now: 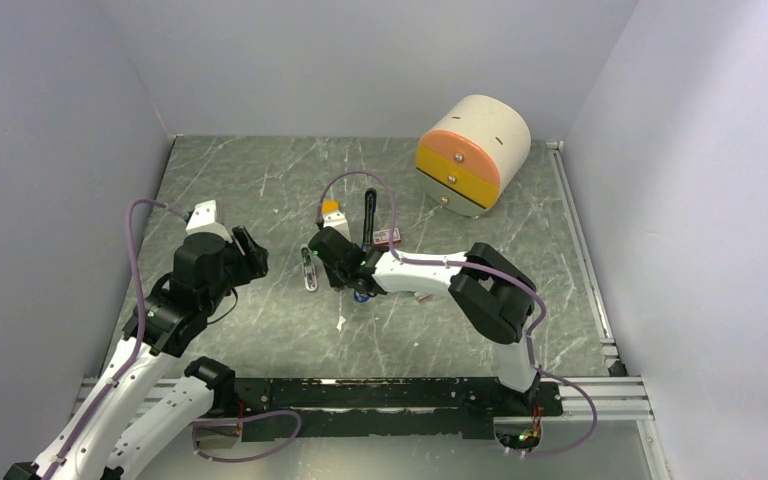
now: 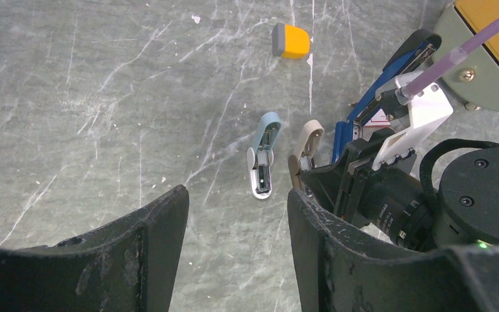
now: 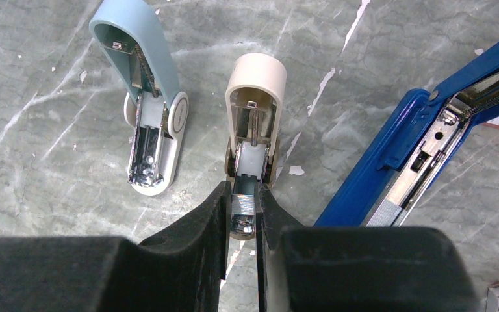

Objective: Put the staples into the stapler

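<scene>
The staples (image 3: 243, 204), a small silver ribbed strip, sit between the fingers of my right gripper (image 3: 243, 190), which is shut on them. It holds them at the open tray of the beige stapler (image 3: 255, 97), whose lid is swung up. The same stapler shows in the left wrist view (image 2: 305, 146). An open light blue stapler (image 3: 144, 110) lies to its left and an open dark blue stapler (image 3: 422, 143) to its right. My left gripper (image 2: 237, 194) is open and empty, hovering above the table to the left of the light blue stapler (image 2: 263, 156). In the top view the right gripper (image 1: 325, 255) is at the table's middle and the left gripper (image 1: 250, 250) is to its left.
An orange-yellow little block (image 1: 331, 208) lies behind the staplers. A red-and-white box (image 1: 388, 237) sits beside the dark blue stapler (image 1: 369, 215). A round cream drawer unit (image 1: 470, 150) with orange and yellow fronts stands at the back right. Walls enclose the table.
</scene>
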Controlling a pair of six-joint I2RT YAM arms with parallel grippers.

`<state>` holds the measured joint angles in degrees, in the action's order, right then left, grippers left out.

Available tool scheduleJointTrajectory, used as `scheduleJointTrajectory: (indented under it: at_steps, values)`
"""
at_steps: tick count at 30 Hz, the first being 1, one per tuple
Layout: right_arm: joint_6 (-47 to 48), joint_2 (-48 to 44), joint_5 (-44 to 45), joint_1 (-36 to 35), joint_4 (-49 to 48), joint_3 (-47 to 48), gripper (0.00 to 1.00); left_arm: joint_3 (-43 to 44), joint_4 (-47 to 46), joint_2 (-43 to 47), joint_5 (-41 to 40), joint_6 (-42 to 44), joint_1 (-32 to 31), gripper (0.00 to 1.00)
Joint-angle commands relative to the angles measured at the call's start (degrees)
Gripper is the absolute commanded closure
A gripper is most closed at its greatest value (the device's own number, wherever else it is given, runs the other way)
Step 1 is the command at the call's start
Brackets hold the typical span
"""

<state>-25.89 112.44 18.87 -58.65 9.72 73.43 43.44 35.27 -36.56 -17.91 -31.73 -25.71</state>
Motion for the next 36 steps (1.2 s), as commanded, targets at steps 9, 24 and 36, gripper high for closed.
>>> scheduleJointTrajectory:
  at_steps: [9, 24, 36]
  values:
    - [-0.74, 1.47, 0.77, 0.26, -0.05, -1.22, 0.78, 0.42, -1.08, 0.32, 0.57, 0.61, -0.08, 0.38]
    - [-1.62, -0.9, 0.69, 0.28, -0.13, -1.93, 0.76, 0.35, -1.0, 0.43, 0.47, 0.63, -0.12, 0.38]
    - [-1.75, -0.74, 1.94, 0.28, 1.35, -0.83, 0.76, 0.33, -1.01, 0.52, 0.5, 0.57, -0.1, 0.38]
